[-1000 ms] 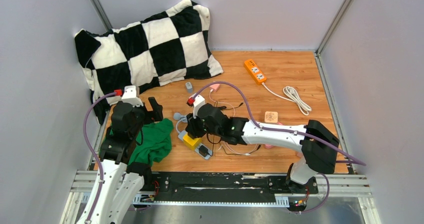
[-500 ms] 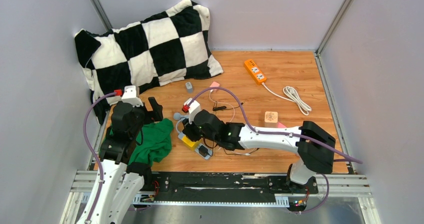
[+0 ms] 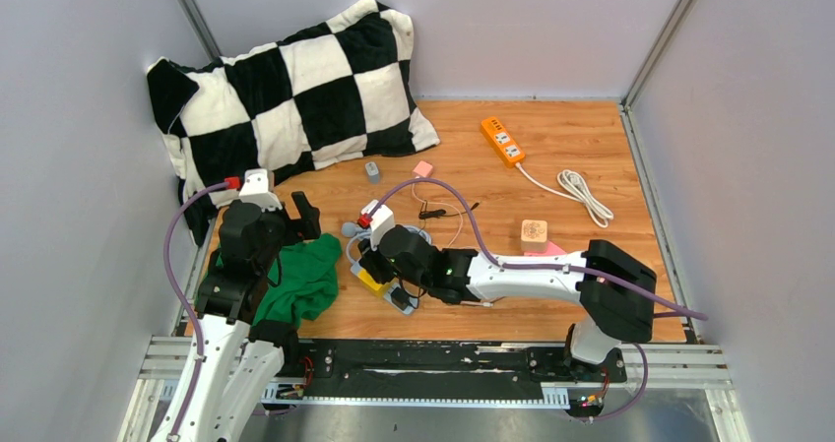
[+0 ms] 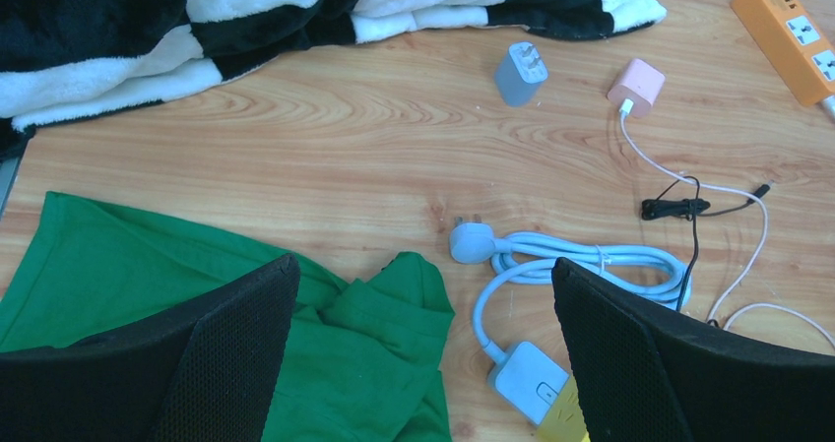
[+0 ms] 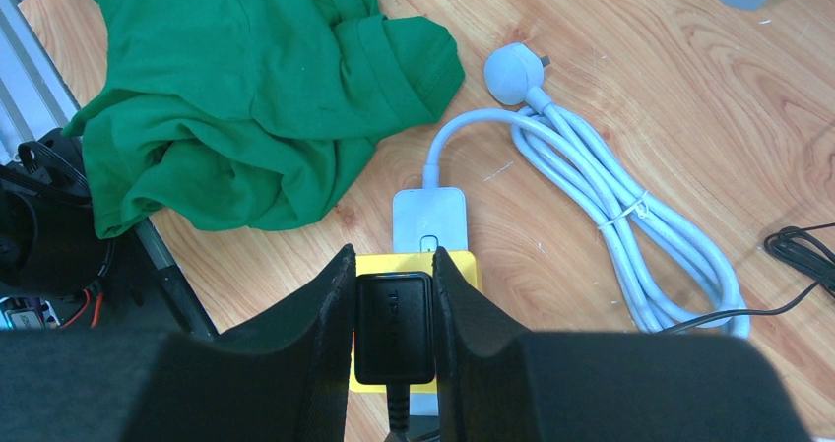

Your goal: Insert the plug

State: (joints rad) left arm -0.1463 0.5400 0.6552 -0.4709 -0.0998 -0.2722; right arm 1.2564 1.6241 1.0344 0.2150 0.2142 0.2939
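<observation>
While the right claw [image 5: 392, 270] clenched the black rectangular plug [image 5: 394, 329] between its fingers, that plug hung over the yellow plastic socket block [image 5: 463, 268], with the pale grey power strip [image 5: 429, 216] just ahead of the fingertips. The left claw [image 4: 423, 294] stood released, fingers spread above the crumpled green cloth [image 4: 148, 265].

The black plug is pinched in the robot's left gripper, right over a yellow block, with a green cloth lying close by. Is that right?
Not quite: the black plug is pinched in the right gripper, as the right wrist view shows. The left gripper stands open and holds nothing. The rest is right: the plug is over the yellow block, and the green cloth lies close by.
</observation>
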